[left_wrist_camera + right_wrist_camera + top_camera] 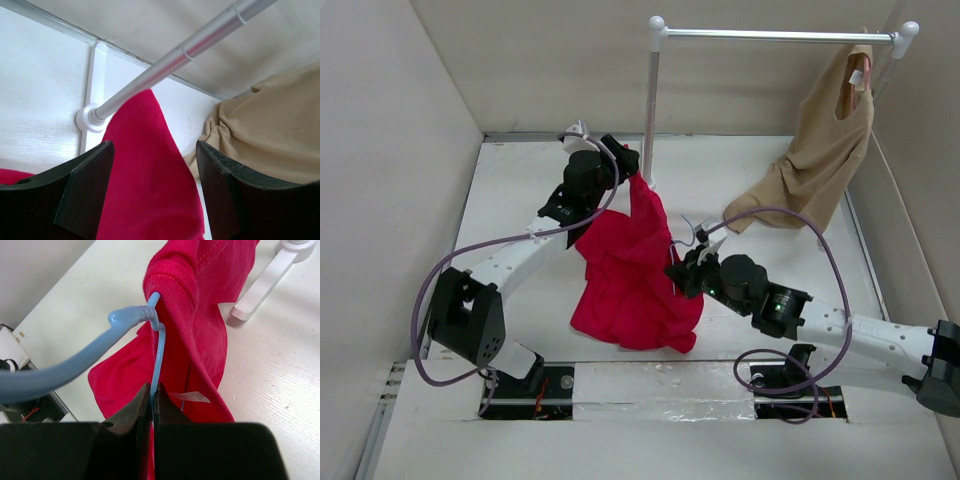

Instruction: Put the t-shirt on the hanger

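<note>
The hanger, largely hidden inside the red t-shirt over the desk, is being clamped by the right fingers, while the left fingers are being closed.

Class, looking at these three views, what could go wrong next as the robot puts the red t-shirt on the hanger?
The left fingers are still closing around the t-shirt, so the cloth, bunched near the hook of the hanger, may slip off. The right fingers pinch only thin wire, so the hanger may twist under the weight.
</note>
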Robot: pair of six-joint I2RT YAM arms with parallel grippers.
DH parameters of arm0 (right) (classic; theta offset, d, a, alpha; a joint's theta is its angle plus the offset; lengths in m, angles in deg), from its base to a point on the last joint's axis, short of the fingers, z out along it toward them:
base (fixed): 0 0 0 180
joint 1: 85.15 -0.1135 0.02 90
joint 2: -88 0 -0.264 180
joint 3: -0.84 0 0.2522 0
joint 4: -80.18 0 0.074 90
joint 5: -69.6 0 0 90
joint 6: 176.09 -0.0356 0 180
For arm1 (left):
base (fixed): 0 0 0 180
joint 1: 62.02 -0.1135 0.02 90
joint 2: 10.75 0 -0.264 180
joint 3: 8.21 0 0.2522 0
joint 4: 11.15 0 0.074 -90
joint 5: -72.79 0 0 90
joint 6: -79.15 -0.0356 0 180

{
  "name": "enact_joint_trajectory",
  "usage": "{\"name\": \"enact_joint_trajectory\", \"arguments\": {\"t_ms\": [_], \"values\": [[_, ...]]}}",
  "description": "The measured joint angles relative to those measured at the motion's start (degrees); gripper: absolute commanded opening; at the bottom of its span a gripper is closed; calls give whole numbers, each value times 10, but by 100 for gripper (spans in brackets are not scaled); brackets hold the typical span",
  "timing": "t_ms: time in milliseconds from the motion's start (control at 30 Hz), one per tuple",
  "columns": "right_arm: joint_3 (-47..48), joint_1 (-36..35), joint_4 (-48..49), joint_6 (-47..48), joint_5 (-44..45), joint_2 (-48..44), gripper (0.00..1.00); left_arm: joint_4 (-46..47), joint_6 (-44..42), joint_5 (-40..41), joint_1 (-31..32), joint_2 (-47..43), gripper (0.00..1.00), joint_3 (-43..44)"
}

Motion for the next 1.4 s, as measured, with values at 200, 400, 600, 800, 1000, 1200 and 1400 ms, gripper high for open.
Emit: {"name": "enact_joint_trajectory", "arguments": {"t_ms": [200,400,600,800,1000,1200,1400], "values": [[-2,0,-6,0,-13,-3,0,-3,-2,16,0,37,60,31],[-2,0,-13,-1,-20,-10,0,1,-2,22,0,39,30,37],[-2,0,-17,-1,-21,-22,0,1,-5,31,0,42,0,44],[-2,0,-31,-2,-21,-35,0,-3,-14,42,0,43,0,54],[-3,0,-46,-2,-21,-60,0,-17,-50,80,0,43,0,82],[-21,0,-58,-2,-21,-91,0,-38,-97,112,-11,45,0,141],[-21,-1,-91,0,-21,-119,0,-66,-117,116,-53,58,0,191]]}}
